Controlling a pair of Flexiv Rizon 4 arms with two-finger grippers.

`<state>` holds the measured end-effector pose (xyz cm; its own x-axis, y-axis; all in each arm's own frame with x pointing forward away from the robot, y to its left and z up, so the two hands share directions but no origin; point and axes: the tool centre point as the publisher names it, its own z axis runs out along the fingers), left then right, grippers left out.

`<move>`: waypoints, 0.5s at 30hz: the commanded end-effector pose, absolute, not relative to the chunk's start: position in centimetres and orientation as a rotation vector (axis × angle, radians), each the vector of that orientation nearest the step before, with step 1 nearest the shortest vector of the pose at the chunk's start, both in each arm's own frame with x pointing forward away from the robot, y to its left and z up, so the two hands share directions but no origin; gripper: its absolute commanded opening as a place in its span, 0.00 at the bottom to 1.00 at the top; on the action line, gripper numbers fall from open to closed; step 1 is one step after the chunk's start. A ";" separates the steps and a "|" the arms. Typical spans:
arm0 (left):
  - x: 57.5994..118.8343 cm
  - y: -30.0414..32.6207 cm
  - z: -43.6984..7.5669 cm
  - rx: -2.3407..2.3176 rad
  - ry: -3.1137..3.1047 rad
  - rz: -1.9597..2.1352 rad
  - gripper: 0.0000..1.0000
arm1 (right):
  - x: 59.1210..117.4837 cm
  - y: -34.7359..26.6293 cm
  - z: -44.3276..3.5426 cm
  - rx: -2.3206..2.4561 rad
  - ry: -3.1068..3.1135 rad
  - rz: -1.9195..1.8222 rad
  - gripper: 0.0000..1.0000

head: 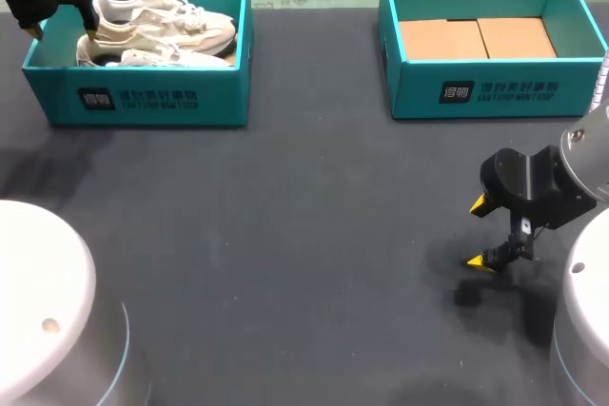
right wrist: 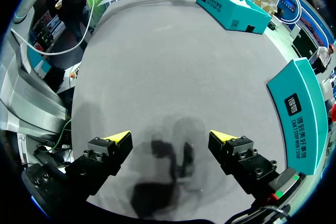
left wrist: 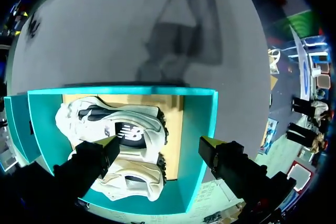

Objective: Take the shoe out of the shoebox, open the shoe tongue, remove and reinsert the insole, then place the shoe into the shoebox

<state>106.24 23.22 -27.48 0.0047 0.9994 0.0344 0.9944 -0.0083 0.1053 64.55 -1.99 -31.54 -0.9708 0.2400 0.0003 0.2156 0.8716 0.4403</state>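
Observation:
A pair of white and cream sneakers point(head: 162, 28) lies inside the teal shoebox point(head: 143, 102) at the table's back left. My left gripper point(head: 63, 33) hangs open over the left end of that box, just above the shoes. In the left wrist view, one sneaker point(left wrist: 115, 121) lies ahead of the open gripper point(left wrist: 160, 142) and the other sneaker point(left wrist: 134, 179) lies under and between its fingers; neither finger touches them. My right gripper point(head: 478, 233) stands open and empty low over the dark table at the front right; the right wrist view shows the gripper point(right wrist: 170, 136) above only its own shadow.
A second teal box point(head: 476, 92) with cardboard point(head: 476, 40) in its bottom stands at the back right, beyond my right gripper. From the right wrist this box point(right wrist: 302, 114) is beside the gripper and the shoebox point(right wrist: 231, 3) is far ahead. Dark mat lies between the boxes.

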 end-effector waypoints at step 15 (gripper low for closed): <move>109.7 22.6 -31.9 2.262 2.213 0.135 0.83 | 64.4 -2.0 -31.5 0.365 2.984 0.691 1.00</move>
<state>108.63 22.79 -31.29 0.0203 0.9971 0.0738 0.9979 -0.0248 0.0600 64.55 -1.98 -31.54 -0.9708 0.2400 0.0003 0.2156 0.8716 0.4403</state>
